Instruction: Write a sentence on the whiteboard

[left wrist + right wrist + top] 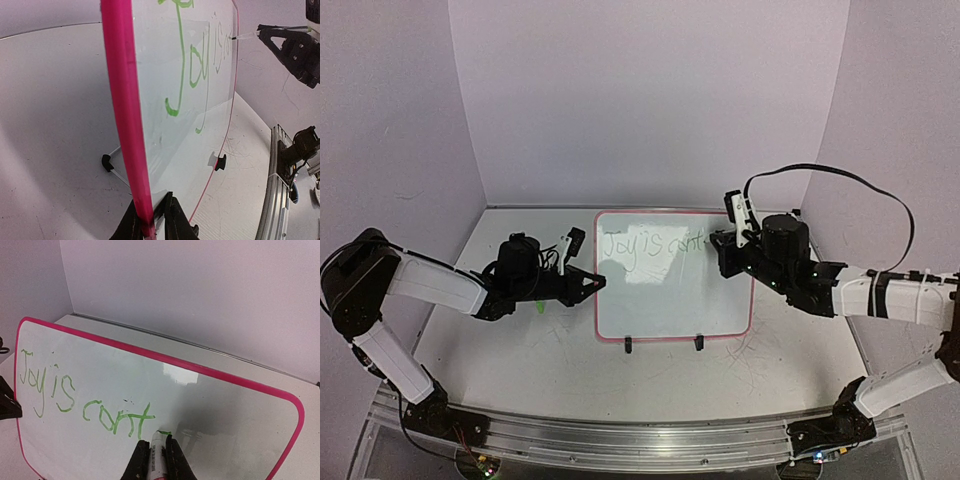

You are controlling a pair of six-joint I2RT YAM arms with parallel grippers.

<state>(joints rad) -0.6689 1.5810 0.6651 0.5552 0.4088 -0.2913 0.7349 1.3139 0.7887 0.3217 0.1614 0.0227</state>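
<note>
The small rectangular whiteboard [670,300], white with a thin pink-red rim and black wire feet, stands tilted back near the middle of a white matte table [520,360]; the table's surface carries grey scratch marks in front of the board; plain pale lilac walls [650,100] close it in on three sides; a ribbed aluminium rail [620,435] runs along the near edge. The left gripper [151,207] is clamped on the board's left rim; the right gripper [156,446] is closed tight around a white-barrelled green marker [157,460], whose tip touches the board. The thin green handwritten sentence [85,400] reads only "Joy is cont".
</note>
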